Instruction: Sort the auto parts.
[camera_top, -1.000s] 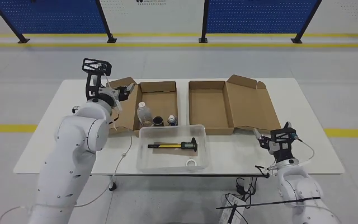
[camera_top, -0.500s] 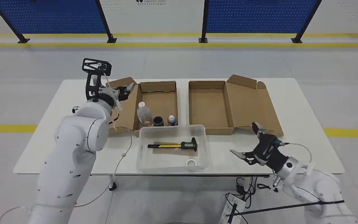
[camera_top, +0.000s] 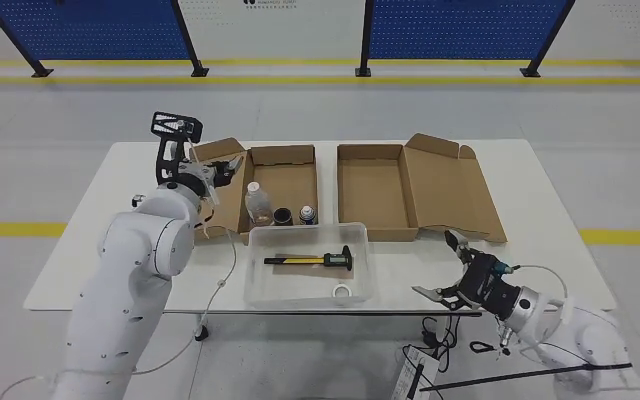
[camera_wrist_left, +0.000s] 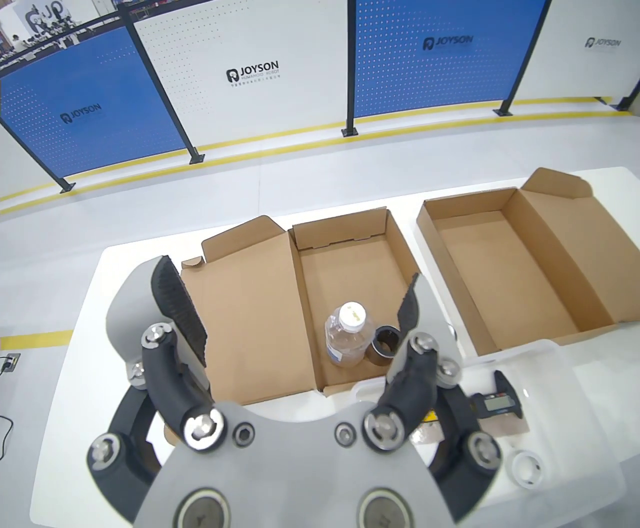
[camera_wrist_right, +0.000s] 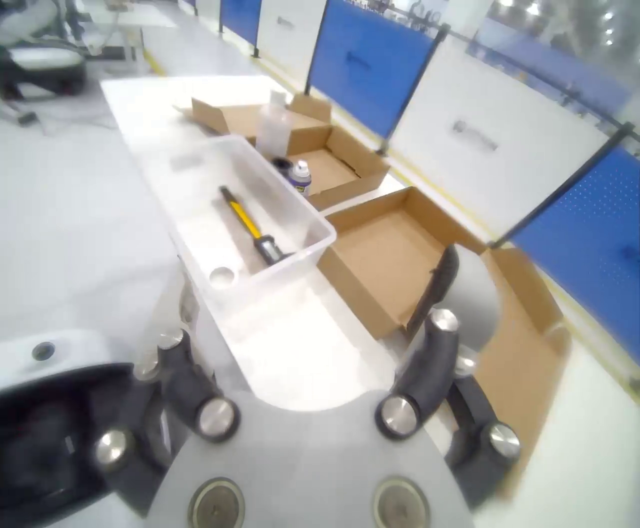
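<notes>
— Where are the parts lying?

— The caliper (camera_top: 310, 261) and a white ring (camera_top: 342, 291) are lying in the clear bin (camera_top: 305, 228) at the table's (camera_top: 560, 200) six o'clock, with the ring at five o'clock of the caliper. At eleven, the left box (camera_top: 285, 175) is holding a bottle (camera_top: 257, 203), a black ring (camera_top: 283, 215) and a can (camera_top: 307, 214) in a row along its near wall. The right box (camera_top: 372, 190) is sitting open at one.

— And the grippers?

— The left gripper (camera_top: 225, 167) is hanging over the left box's flap at ten o'clock, fingers spread wide and gripping nothing. The right gripper (camera_top: 435, 265) is hovering at four o'clock, also spread wide and holding nothing. It is facing nine, and the bin's wall is standing between it and the caliper.

— Anything changing?

— A second ago the right gripper was standing upright nearer three o'clock. It has been swinging inward and tipping over toward the bin. The left one is barely shifting, and the parts are staying put.
</notes>
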